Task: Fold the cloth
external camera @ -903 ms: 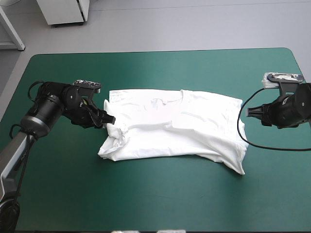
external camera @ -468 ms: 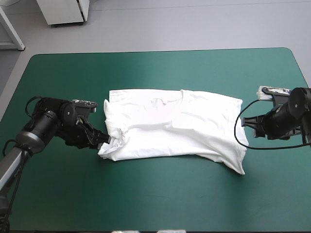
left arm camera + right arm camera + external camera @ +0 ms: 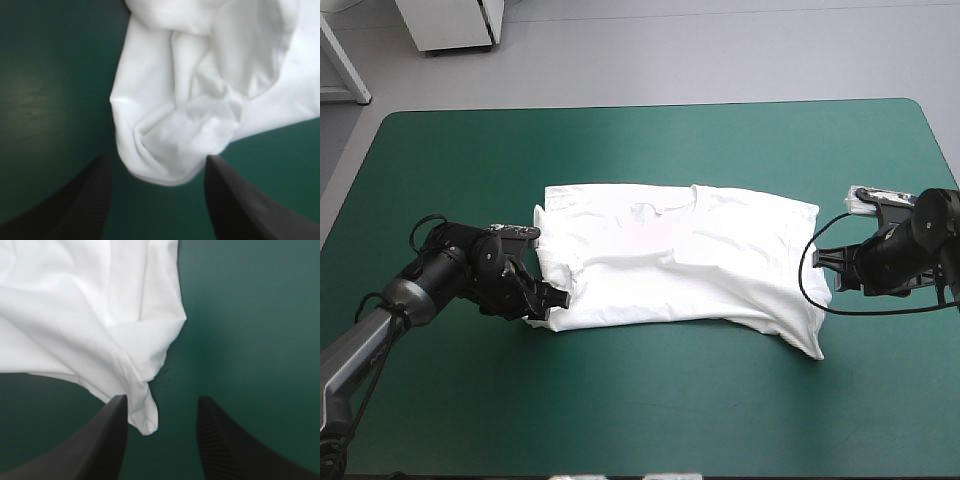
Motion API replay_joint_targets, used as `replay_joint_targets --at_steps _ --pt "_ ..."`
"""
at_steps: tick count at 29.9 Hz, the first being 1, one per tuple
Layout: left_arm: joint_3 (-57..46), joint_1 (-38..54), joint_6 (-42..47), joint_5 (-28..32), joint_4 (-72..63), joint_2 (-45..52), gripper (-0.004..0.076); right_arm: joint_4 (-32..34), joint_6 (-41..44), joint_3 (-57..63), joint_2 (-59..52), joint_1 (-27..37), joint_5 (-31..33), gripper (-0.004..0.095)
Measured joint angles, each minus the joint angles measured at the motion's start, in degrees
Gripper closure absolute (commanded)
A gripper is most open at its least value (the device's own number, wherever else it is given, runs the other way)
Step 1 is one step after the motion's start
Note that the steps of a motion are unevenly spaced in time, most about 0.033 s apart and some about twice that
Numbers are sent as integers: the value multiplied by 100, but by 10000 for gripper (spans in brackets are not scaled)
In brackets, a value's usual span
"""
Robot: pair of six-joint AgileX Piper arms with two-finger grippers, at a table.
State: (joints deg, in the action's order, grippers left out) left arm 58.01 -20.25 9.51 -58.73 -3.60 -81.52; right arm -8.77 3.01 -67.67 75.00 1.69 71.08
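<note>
T-shirt (image 3: 675,260) spread near-flat mid-table (image 3: 620,410), one end bunched. Fingers of left pincer (image 3: 157,164) apart, straddling bunched wad. Fingers of right pincer (image 3: 161,399) also apart, cloth corner beside one fingertip. Risk: left clamps several layers, drags wad; right nips only tip, cloth slips.

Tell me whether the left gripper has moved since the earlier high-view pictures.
Yes. The left gripper has shifted toward the near edge of the table, along the T-shirt edge, to its near corner.

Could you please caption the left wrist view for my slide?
Open left gripper straddling a bunched corner of the white T-shirt.
</note>
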Motion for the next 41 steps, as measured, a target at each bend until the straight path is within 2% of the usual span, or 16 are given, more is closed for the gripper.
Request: replay_joint_targets --at_steps 13,15,16,18,20,21,31,41 --pt "5 0 255 120 215 -1036 312 6 -48 0 0 0 -6 494" --pt "-52 0 255 161 201 -1061 331 20 -48 0 -4 0 -6 494" --pt "-88 0 255 176 193 -1067 361 20 -48 0 -4 0 -6 494" --pt "-161 0 255 252 138 -1053 486 20 -67 2 -4 0 -6 494" --pt "-188 0 255 319 64 -1036 675 20 -87 2 -4 0 -6 494" --pt "-200 -6 255 346 5 -1034 731 20 -92 7 -6 0 -6 494" --pt "-216 -39 278 407 -155 -1024 733 7 -152 107 -165 -28 -57 494" --pt "-222 -39 278 422 -155 -1024 733 25 51 1283 -594 -619 -966 494"
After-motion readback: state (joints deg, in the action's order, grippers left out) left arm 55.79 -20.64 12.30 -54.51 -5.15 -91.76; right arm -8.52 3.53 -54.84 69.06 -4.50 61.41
